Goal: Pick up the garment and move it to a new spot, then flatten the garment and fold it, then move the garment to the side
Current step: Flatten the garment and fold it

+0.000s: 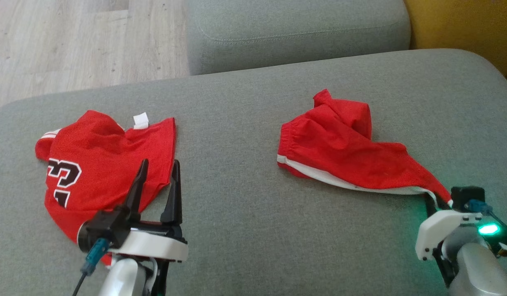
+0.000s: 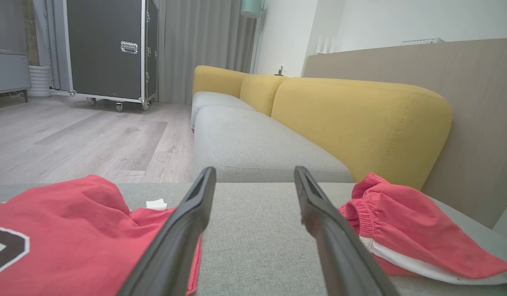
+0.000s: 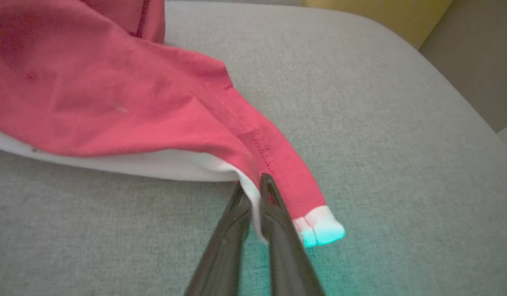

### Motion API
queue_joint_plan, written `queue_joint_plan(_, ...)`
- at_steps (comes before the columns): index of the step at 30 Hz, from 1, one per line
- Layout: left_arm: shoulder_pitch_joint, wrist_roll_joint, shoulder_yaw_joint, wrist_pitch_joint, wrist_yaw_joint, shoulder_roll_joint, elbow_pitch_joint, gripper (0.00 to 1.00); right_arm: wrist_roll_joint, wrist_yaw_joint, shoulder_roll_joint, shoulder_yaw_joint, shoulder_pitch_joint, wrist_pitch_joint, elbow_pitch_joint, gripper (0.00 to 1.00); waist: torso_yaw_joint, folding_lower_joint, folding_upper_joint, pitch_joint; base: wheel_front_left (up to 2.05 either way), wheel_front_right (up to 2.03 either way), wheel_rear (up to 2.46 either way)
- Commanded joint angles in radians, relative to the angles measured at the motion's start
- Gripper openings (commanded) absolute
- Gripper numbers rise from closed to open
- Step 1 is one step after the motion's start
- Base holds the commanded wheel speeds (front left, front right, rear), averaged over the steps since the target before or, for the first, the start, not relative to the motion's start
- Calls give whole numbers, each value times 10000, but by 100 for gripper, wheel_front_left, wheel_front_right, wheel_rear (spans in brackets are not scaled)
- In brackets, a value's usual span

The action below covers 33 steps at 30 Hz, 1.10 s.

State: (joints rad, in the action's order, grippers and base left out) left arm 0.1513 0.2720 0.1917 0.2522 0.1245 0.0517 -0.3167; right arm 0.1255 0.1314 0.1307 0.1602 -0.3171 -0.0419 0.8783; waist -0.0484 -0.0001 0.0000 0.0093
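Nearest, at the right, the right gripper (image 3: 253, 181) has its two dark fingers pressed together on a thin fold of the red shorts (image 1: 335, 144), just beside their white-trimmed corner (image 3: 317, 226). The shorts lie crumpled on the gray cushion (image 1: 245, 230), drawn out into a narrow tail toward that grip, with the bunched waistband farther away and to the left.

At the near left, the left gripper (image 1: 160, 164) hangs with its fingers spread apart and nothing between them, over the near right edge of a red jersey (image 1: 101, 164) that lies well apart from the shorts.

Farther off are a second gray cushion (image 1: 294, 33), a wooden floor (image 1: 72, 41) at the far left and a yellow backrest (image 1: 463, 24) at the far right.

The likeliest trouble is the grip itself. It takes little fabric close to an edge, so a quick lift could let the cloth slip free. Lifted from one corner, the shorts would probably hang twisted and land bunched, which makes flattening harder. A carry toward the left risks dropping them onto the jersey. The spread left fingers could also snag the jersey if they dip.
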Motion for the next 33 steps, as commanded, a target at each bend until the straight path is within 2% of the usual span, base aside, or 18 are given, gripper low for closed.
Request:
queue_joint_plan(1,205,-65,-348,95,37,29,336,100,152,-7,-134,-97,-172,-6,-542,100,-15,1,0,-17,0,0,0)
queue_joint_plan(7,198,-51,-312,95,47,6,323,100,256,-7,-633,43,147,-514,-1938,100,10,1,0,-74,0,0,0)
queue_joint_plan(10,208,-49,-340,95,51,0,355,100,-259,-7,-762,-757,357,-1165,-2730,100,48,1,0,-77,0,0,0)
queue_joint_plan(12,216,-57,-355,95,52,-2,371,100,-858,-7,-790,-1634,544,-1581,-3205,100,86,1,0,-70,0,0,0)
queue_joint_plan(17,265,-69,-241,95,56,-7,400,100,-2130,-7,-800,-3462,1010,-2081,-4199,100,322,1,0,-36,0,0,0)
queue_joint_plan(20,252,36,-269,95,58,-10,525,100,-2681,-7,-802,-4009,1181,-2175,-4554,100,466,1,0,36,0,0,0)
queue_joint_plan(23,238,6,-199,95,59,-11,544,100,-2657,-7,-802,-4276,1239,-2192,-4940,100,604,1,0,153,0,0,0)
queue_joint_plan(28,388,1,-91,95,60,-12,518,100,-2267,-7,-803,-4656,1122,-2196,-4991,100,921,1,0,349,0,0,0)
queue_joint_plan(33,539,5,101,95,60,-13,422,100,-1639,-7,-725,-4919,495,-2197,-3958,100,1319,1,0,594,0,0,0)
